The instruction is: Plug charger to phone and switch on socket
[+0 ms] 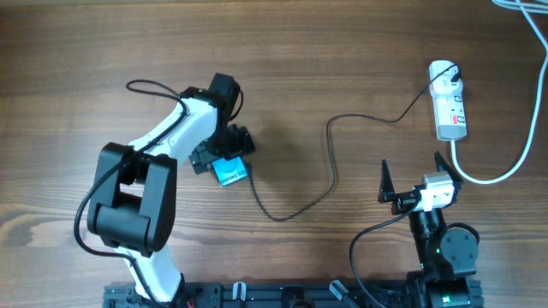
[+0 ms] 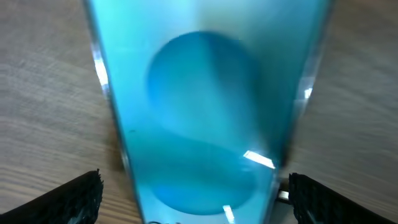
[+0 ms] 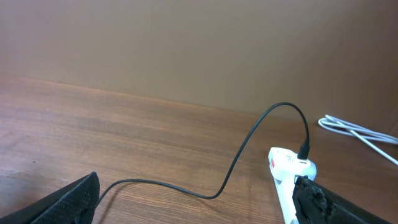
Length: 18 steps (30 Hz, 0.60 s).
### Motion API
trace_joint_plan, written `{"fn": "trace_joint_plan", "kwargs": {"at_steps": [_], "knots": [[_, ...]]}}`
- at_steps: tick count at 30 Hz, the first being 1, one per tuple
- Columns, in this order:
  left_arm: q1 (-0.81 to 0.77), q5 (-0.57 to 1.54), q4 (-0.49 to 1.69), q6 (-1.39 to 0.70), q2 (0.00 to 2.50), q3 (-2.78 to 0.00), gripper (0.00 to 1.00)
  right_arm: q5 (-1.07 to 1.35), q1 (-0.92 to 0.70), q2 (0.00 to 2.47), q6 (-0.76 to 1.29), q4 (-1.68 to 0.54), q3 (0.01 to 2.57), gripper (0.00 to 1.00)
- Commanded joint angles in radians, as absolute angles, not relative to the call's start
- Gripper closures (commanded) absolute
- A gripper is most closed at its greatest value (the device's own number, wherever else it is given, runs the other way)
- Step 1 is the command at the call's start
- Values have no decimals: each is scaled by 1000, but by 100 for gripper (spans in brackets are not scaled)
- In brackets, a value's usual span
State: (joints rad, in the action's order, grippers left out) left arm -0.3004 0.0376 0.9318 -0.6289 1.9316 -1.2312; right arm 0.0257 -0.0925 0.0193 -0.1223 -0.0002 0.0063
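Observation:
The phone (image 1: 229,170), teal screen up, lies on the table left of centre and fills the left wrist view (image 2: 205,106). My left gripper (image 1: 221,154) is open right over it, one finger on each side (image 2: 194,186), not touching it. The charger (image 1: 330,158), a thin black cable, runs from the phone's edge to its black plug (image 1: 455,80) in the socket (image 1: 449,107). A small connector tip (image 2: 283,196) shows at the phone's right edge; I cannot tell whether it is inserted. My right gripper (image 1: 412,168) is open and empty, short of the socket (image 3: 289,177).
The socket's thick white cord (image 1: 514,167) loops off the right table edge and shows at the right in the right wrist view (image 3: 354,127). The black cable (image 3: 242,155) curves over the wood between my right fingers (image 3: 196,186).

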Motion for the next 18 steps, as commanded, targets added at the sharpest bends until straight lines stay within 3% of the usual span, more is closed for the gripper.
{"fn": "trace_joint_plan", "kwargs": {"at_steps": [1,18], "knots": [[-275,-4,892,-672,1912,-1181,0,38,-88,7,-131,2,5,0],[-273,17,746,-675,1912,-1169,3,38,-88,7,-131,2,5,0]]}}
